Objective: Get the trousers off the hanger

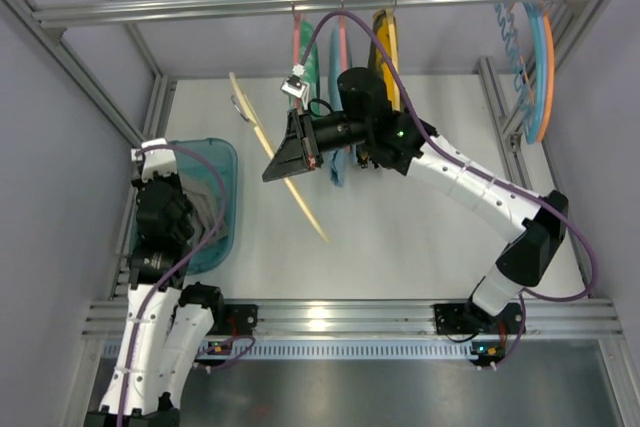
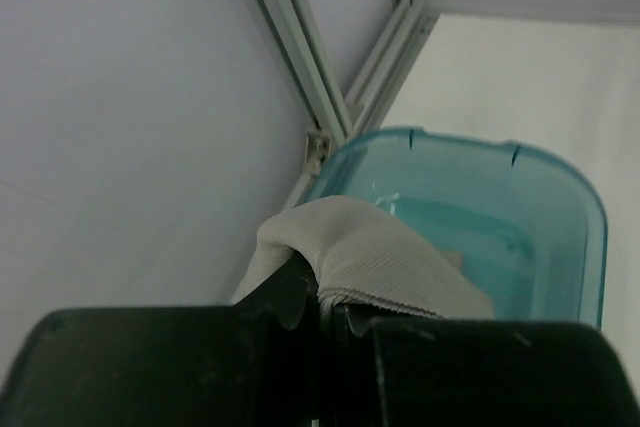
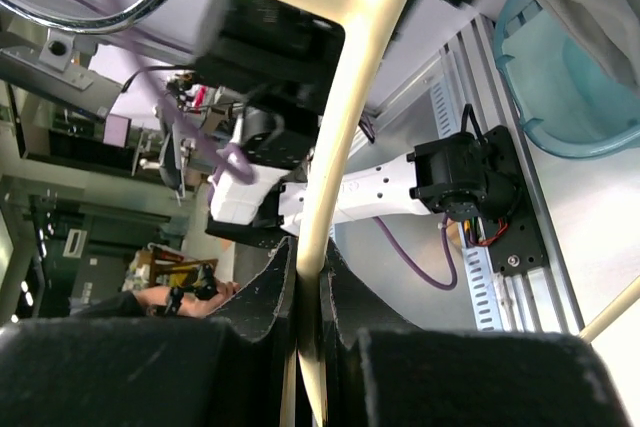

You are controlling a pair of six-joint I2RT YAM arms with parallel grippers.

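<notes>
trousers (image 2: 380,257) look off the hanger (image 3: 345,97) already, so the step in hand is prob. the drop. take the cloth well down inside the teal bin (image 2: 575,197) before release, so no leg drapes over the rim. left pincer (image 2: 320,299) is clamped on a fold of the trousers, over the bin. right pincer (image 3: 310,282) is clamped on the hanger's bar, above the counter (image 1: 400,227).

No text, brand, number or sign could be read in any of the views. A small white tag (image 1: 293,85) in the upper middle of the overhead view was too small to make out. The background equipment (image 3: 70,147) at the left of the right wrist view was too blurred to show lettering.
</notes>
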